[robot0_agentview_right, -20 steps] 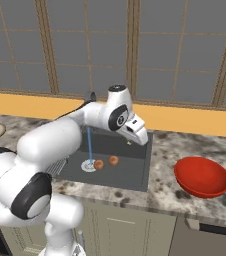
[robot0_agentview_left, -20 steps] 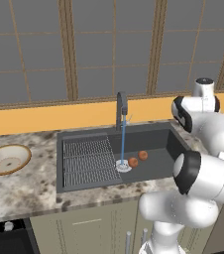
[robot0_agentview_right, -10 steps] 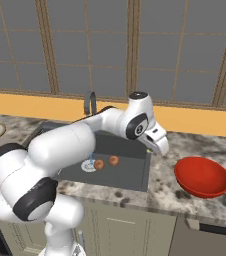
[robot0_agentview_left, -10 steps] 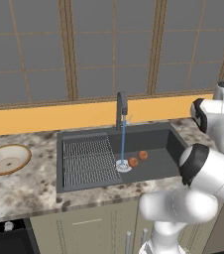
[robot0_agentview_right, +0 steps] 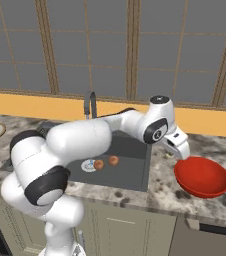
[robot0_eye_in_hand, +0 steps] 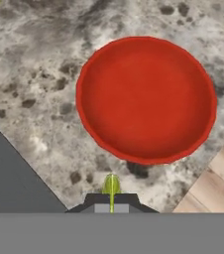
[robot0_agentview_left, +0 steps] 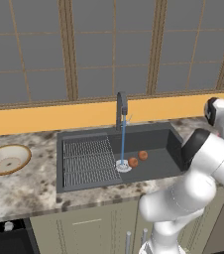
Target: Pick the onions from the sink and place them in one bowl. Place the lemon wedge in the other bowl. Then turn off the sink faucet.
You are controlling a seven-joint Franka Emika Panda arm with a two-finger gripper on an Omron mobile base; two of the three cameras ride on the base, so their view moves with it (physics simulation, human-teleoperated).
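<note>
Speckled grey-brown stone counter [robot0_agentview_left: 29, 191] running below a yellow wall band and a grid of grey window panes, with pale cabinet fronts beneath it. White Panda arm [robot0_agentview_right: 75, 145] reaching from the base across the sink toward the right end of the counter. Dark grey rectangular sink [robot0_agentview_left: 158, 141] set into the counter, its left half covered by a ribbed grid rack [robot0_agentview_left: 86, 158] and a round white drain [robot0_agentview_left: 123, 166] near the middle of the floor. Red bowl [robot0_agentview_right: 202, 176] standing on the counter to the right of the sink, its hollow bare in the hand view. Beige bowl with a tan-brown rim [robot0_agentview_left: 5, 159] standing on the counter to the left of the sink, well apart from the red bowl. Sink faucet [robot0_agentview_left: 121, 110], a slim dark spout at the back rim of the basin, with a thin blue stream of water [robot0_agentview_left: 123, 144] falling from it onto the drain. Two orange-brown onions [robot0_agentview_left: 138, 158] lying on the sink floor just right of the drain, close beside one another. Gripper [robot0_eye_in_hand: 111, 198] poised above the counter just beside the near rim of the red bowl, its jaws closed together on the lemon wedge [robot0_eye_in_hand: 111, 186], a small yellow-green sliver standing up between the dark tips.
</note>
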